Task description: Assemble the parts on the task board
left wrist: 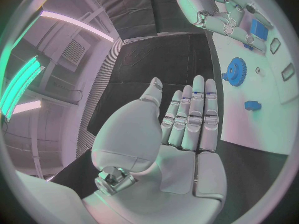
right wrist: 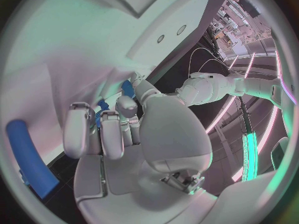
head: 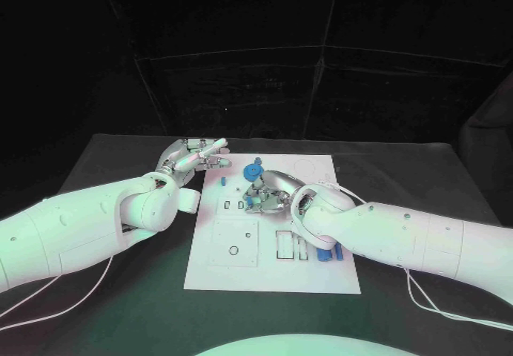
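Two hands work here. The right hand point(head: 270, 194), fingers curled over the task board point(head: 321, 278) at mid-board, seems to pinch a small blue part point(right wrist: 101, 106). The blue gear point(head: 252, 171) lies just beyond, nearer it than the empty, flat-fingered left hand point(head: 195, 157) off the board's far-left corner.

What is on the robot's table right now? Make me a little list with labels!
table: black, with the white task board in the middle
left hand: fingers straight and together, holding nothing, beside the board's far left corner
right hand: over the middle of the board, fingers curled around something small and blue; what it is cannot be told
blue gear: lying on the far part of the board
small blue block: on the board near the gear
blue pieces: near the board's right side, by the right arm
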{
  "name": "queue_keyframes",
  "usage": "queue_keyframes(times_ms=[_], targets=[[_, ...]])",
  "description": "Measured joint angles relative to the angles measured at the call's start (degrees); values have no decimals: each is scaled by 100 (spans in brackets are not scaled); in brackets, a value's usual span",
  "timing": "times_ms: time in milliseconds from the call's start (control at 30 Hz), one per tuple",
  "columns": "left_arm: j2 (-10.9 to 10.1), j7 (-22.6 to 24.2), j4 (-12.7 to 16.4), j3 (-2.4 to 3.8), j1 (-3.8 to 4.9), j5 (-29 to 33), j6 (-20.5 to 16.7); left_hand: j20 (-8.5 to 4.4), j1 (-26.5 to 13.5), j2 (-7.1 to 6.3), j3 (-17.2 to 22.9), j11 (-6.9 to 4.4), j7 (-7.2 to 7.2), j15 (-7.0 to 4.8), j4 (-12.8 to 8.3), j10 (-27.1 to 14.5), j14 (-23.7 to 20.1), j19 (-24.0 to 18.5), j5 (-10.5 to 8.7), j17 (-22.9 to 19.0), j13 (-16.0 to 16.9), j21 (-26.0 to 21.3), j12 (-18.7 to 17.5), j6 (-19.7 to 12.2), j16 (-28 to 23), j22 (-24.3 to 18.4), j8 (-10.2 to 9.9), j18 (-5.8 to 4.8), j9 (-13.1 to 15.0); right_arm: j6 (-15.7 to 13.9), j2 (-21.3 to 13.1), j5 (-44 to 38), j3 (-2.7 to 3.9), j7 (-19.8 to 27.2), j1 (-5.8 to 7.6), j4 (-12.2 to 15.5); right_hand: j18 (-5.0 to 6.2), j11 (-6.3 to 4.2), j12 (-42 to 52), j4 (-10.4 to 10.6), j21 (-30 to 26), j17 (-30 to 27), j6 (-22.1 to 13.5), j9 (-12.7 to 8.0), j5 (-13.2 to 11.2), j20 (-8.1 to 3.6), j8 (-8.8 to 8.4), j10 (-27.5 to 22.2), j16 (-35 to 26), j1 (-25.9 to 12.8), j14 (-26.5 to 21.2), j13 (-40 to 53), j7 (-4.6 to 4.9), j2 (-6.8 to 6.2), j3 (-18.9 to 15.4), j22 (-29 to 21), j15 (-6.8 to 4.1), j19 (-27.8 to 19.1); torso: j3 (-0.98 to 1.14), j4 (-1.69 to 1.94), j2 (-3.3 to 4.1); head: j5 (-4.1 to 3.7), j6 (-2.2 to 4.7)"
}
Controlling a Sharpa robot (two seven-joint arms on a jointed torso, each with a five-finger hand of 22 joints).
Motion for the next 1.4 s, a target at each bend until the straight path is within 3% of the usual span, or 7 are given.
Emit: queue_keyframes(times_ms=[500,767,967,1100,1267,1333,1400], targets=[[2,-3,0,-1,-1,0,0,0,0,0,0,0,0,0,0,0,0,0,0,-1,0,0,0,0,0,1,-23,0,0,-107,-9,-7,-13,10,-14,31,-1,82,0,224,0,-1,-649,-6,34,81,1,-82,32,-194,-4,1,98,-194,-570,-1,94,-1,-2,-3,1,-10,-3],[-3,-6,1,-1,-2,0,0,0,0,0,0,0,0,-3,0,0,3,0,0,4,0,0,0,0,0,1,-23,0,0,-554,-107,-12,-13,209,-39,207,0,82,117,223,13,-1,-773,-6,52,102,1,-81,32,-118,13,82,113,-177,-638,27,110,21,-2,-2,-2,-7,7],[-43,-36,1,-1,-2,-18,1,-151,-2,50,-47,-101,-104,-164,-48,186,501,527,0,180,14,210,-24,105,201,96,-23,-1,4,-895,-370,84,-6,600,-39,508,-1,104,187,223,24,-1,-928,-10,86,102,1,-59,32,-68,13,126,125,-127,-679,58,110,21,0,-3,-9,12,26],[-118,-125,1,-1,-2,-115,4,-341,-23,71,-75,-258,-203,-357,-75,667,1155,1003,25,429,115,495,188,313,603,226,37,-1,35,-995,-713,361,0,1008,58,811,-1,104,186,223,24,-1,-837,-5,115,102,1,-59,32,-28,13,126,127,-87,-679,62,110,21,2,-8,-32,26,46],[-220,-445,-10,-6,52,-467,69,-632,34,128,-72,-429,-316,-600,-150,1115,1666,1575,43,1427,357,1105,482,435,1862,566,73,-2,44,-1078,-1232,887,86,1469,223,1278,-1,104,268,223,24,-2,-435,45,352,102,91,-59,32,138,13,176,87,79,-679,17,110,21,30,-17,-108,36,51],[-256,-673,-12,-6,98,-708,124,-697,19,113,-72,-513,-403,-653,-150,1301,1711,1705,68,2585,555,1349,784,504,3075,718,163,-1,70,-1067,-1454,1154,110,1601,325,1401,-1,103,330,223,24,-2,-347,54,414,102,126,-59,32,138,13,208,60,79,-679,2,110,21,52,-31,-153,52,49],[-273,-928,-14,-5,149,-957,193,-806,-160,115,-132,-603,-546,-781,-90,1471,1701,1939,87,4736,995,1816,1410,605,5134,1011,341,-3,129,-1025,-1643,1403,131,1682,419,1488,-1,78,1043,230,24,-2,-246,57,414,102,173,325,32,158,13,724,45,104,-712,23,110,21,73,-49,-203,64,31]])
